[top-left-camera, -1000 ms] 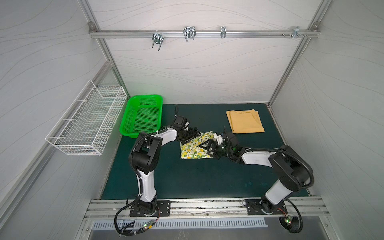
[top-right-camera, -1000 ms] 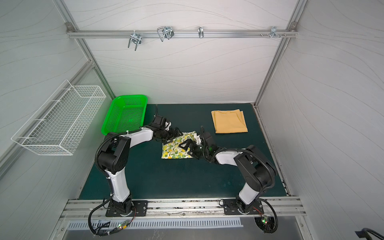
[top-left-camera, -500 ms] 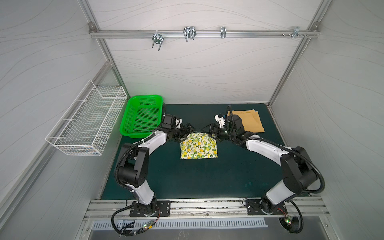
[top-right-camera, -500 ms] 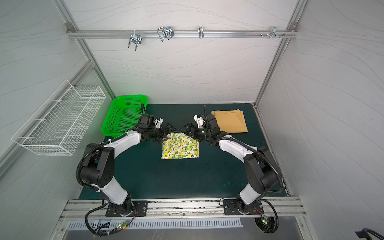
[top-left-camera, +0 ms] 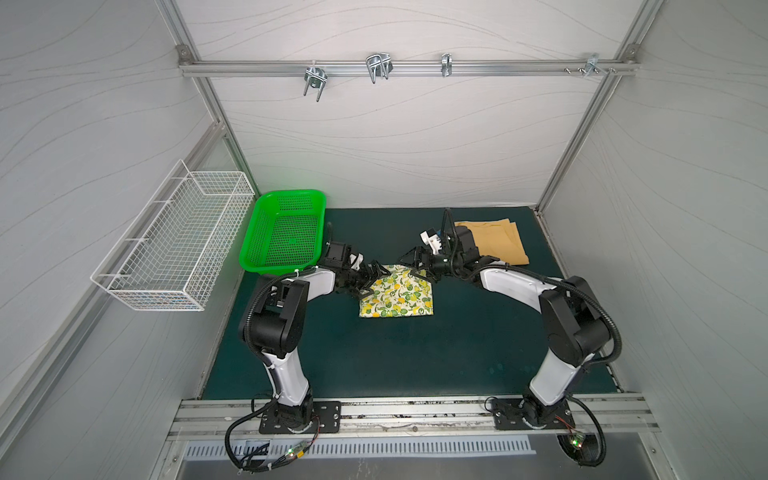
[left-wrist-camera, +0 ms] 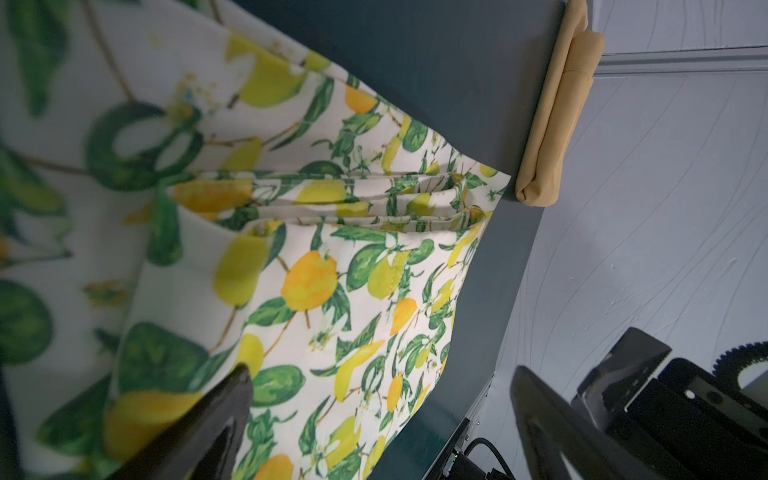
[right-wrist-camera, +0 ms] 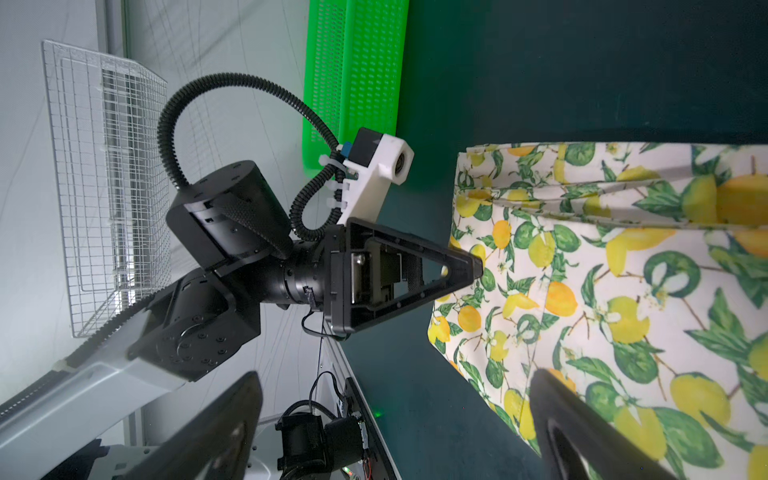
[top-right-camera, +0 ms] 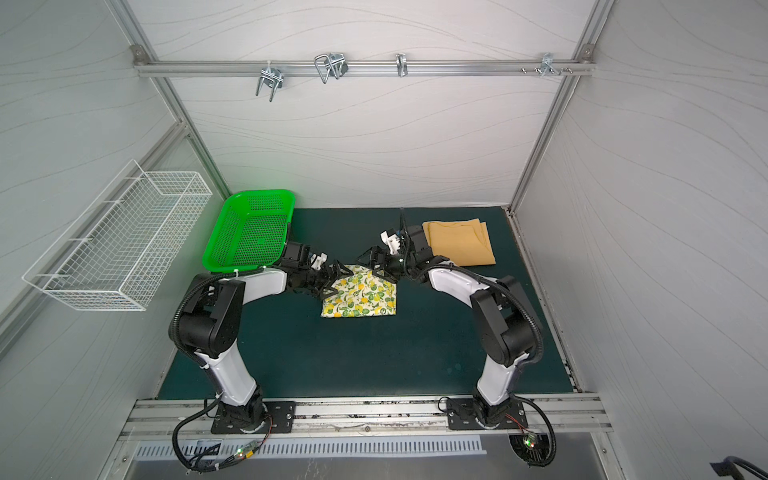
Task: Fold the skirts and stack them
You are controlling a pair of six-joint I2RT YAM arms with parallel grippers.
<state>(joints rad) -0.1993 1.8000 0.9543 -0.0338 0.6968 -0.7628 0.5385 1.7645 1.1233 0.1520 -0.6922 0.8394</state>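
A cream skirt printed with lemons (top-left-camera: 397, 297) (top-right-camera: 360, 297) lies folded flat in the middle of the dark green mat. A mustard-yellow skirt (top-left-camera: 494, 245) (top-right-camera: 461, 243) lies folded at the back right. My left gripper (top-left-camera: 376, 276) (top-right-camera: 338, 276) hangs open at the lemon skirt's far left corner. My right gripper (top-left-camera: 411, 266) (top-right-camera: 371, 266) hangs open at its far right corner. Neither holds cloth. The left wrist view shows the lemon skirt (left-wrist-camera: 332, 270) under the left gripper (left-wrist-camera: 380, 374), the mustard skirt (left-wrist-camera: 557, 124) beyond. In the right wrist view, the right gripper (right-wrist-camera: 397, 378) spans the lemon skirt's (right-wrist-camera: 602, 291) edge.
A green plastic basket (top-left-camera: 286, 237) (top-right-camera: 249, 232) stands at the back left of the mat (top-left-camera: 374, 353), right behind the left arm. A white wire basket (top-left-camera: 178, 245) hangs on the left wall. A metal rail with hooks (top-left-camera: 374, 68) crosses the back wall high up.
A second ago both grippers were low over the folded lemon skirt. The right one has since drawn back to its far edge, and the skirt still lies flat and folded.
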